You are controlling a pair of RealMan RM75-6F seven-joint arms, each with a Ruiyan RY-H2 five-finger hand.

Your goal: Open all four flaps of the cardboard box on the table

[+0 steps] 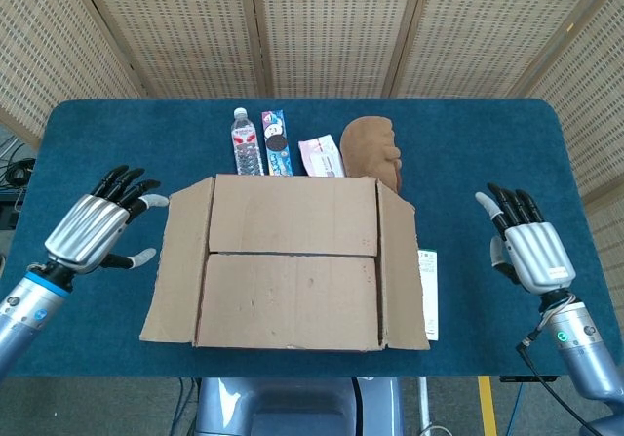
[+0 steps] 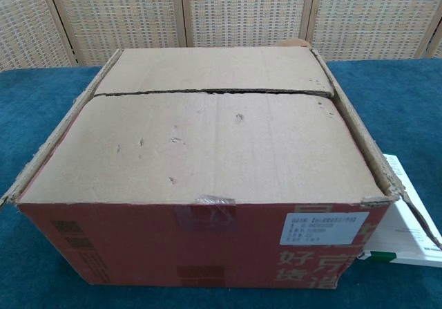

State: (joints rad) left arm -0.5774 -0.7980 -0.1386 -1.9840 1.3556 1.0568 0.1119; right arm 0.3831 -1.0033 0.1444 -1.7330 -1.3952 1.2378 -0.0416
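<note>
Matt brown cardboard box (image 1: pixel 292 270) with dented, scuffed flaps, on a table (image 1: pixel 468 153) covered in blue napped cloth. The left hand (image 1: pixel 93 231), beside the box, and the right hand (image 1: pixel 526 246) have ribbed, shiny metal backs and black fingers.

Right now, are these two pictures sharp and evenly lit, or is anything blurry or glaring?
Head view: sharp, soft even light, no glare on the box. Chest view: box fills the frame, in focus; only a blurred sliver shows at the top-left corner, too little to identify.
</note>
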